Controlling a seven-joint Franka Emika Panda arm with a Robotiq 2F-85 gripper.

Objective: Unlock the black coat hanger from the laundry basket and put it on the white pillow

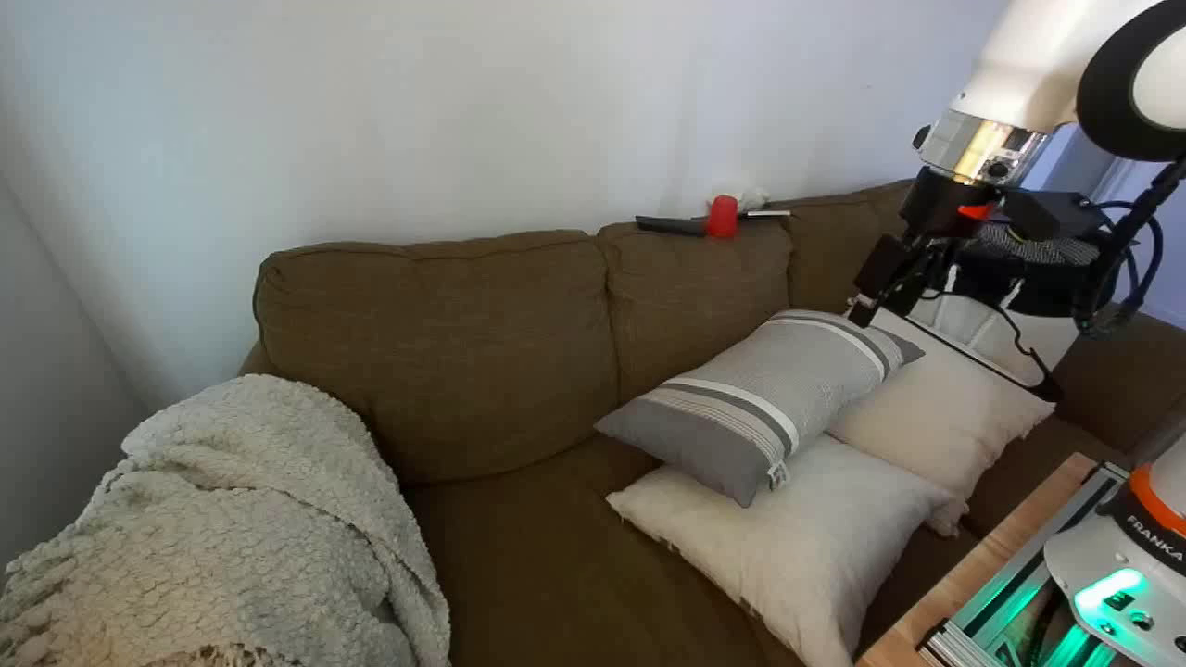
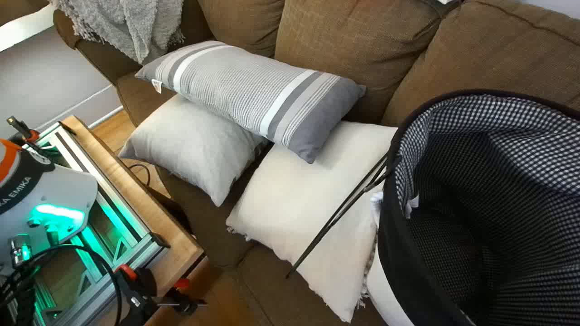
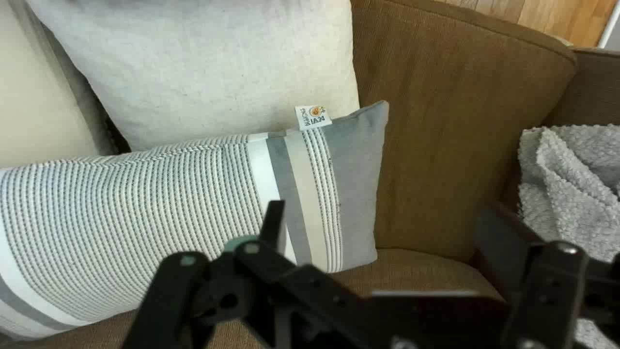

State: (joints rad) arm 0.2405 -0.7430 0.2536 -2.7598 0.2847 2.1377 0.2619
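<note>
- The gripper (image 3: 382, 215): in the wrist view, its fingers are standing wide apart; a striped pillow (image 3: 193, 198) is lying toward nine o'clock.
- The black coat hanger (image 2: 324, 231): in an exterior view, it is slanting from the rim of the laundry basket (image 2: 401, 253), at ten o'clock, toward seven.
- The white pillow (image 2: 290, 199): it is lying behind the black coat hanger there; whether they are touching cannot be told.

Cloth laundry basket (image 2: 480, 217), rough fleecy blanket (image 1: 269, 528), wooden tabletop (image 2: 142, 201)
</note>
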